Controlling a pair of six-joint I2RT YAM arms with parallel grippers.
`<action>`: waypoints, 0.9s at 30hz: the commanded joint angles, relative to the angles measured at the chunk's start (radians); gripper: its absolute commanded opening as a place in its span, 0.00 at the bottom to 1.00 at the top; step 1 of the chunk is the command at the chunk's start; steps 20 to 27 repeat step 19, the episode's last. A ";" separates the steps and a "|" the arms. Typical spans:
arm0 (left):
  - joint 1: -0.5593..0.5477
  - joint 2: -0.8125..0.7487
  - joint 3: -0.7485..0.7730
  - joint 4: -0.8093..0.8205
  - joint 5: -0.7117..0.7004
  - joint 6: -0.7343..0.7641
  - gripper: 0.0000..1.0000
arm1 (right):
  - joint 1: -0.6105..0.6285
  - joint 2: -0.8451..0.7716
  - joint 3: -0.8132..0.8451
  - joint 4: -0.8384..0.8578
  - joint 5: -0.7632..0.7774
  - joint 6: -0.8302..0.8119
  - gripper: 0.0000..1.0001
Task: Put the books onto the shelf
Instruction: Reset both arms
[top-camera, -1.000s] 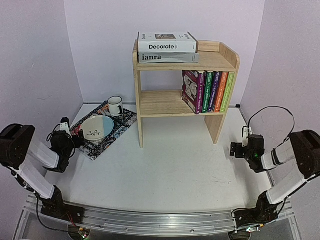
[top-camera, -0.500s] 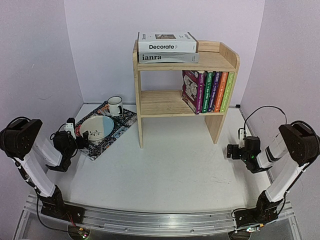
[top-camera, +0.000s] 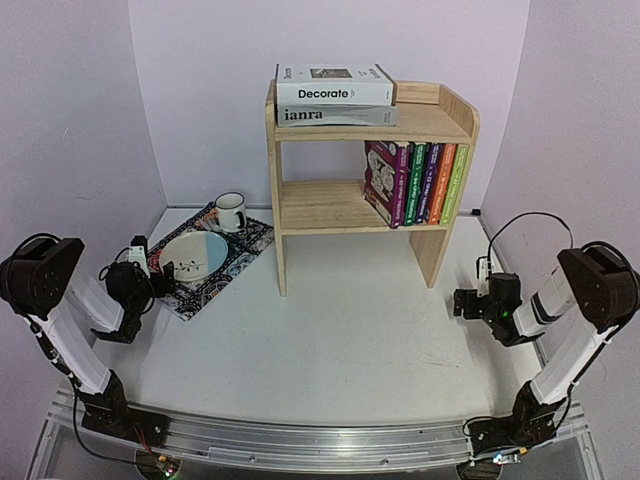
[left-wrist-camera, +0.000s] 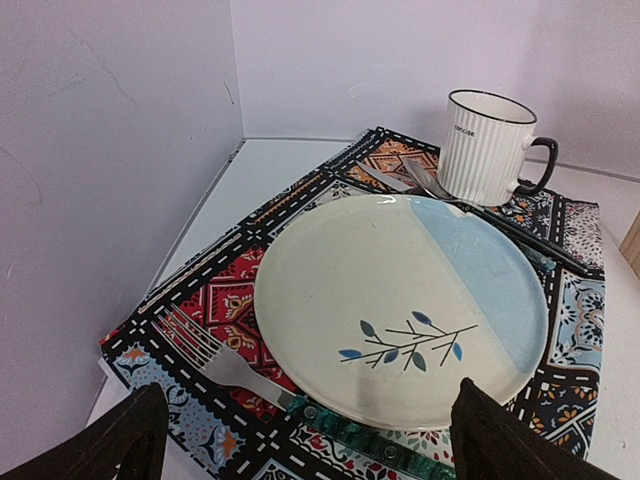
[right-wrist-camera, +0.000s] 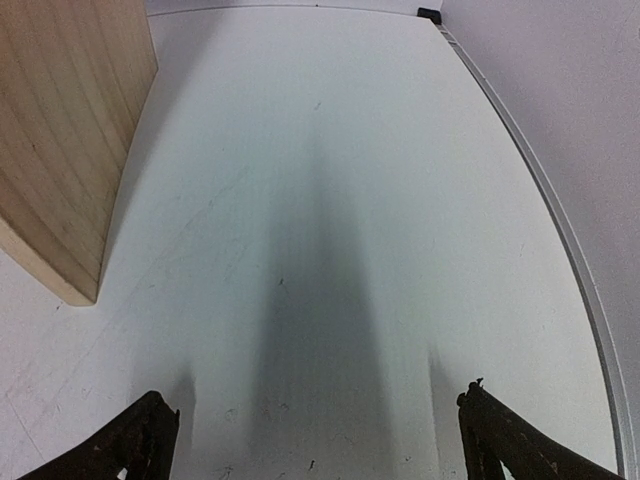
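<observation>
We see the books (top-camera: 415, 183) all on the shelf (top-camera: 320, 207), beyond and above both arms. The right jaws lie nearer them, and both pairs stand apart, empty.

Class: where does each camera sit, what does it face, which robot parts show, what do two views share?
Top external: above, behind the bases; faces shelf, books; left arm, right arm show.
Left wrist: on left arm; faces plate, mug; open left fingers show.
Right wrist: on right arm; faces table beside shelf; open right fingers show.
Shared: plate, top and left wrist.
</observation>
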 joint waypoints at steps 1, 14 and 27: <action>0.006 -0.007 0.018 0.024 -0.020 -0.011 1.00 | -0.002 0.001 0.018 0.005 0.009 -0.007 0.98; 0.004 0.000 0.025 0.023 -0.012 -0.007 1.00 | -0.002 0.001 0.018 0.005 0.010 -0.007 0.98; 0.004 0.003 0.027 0.019 -0.011 -0.007 1.00 | -0.003 0.001 0.018 0.005 0.010 -0.007 0.98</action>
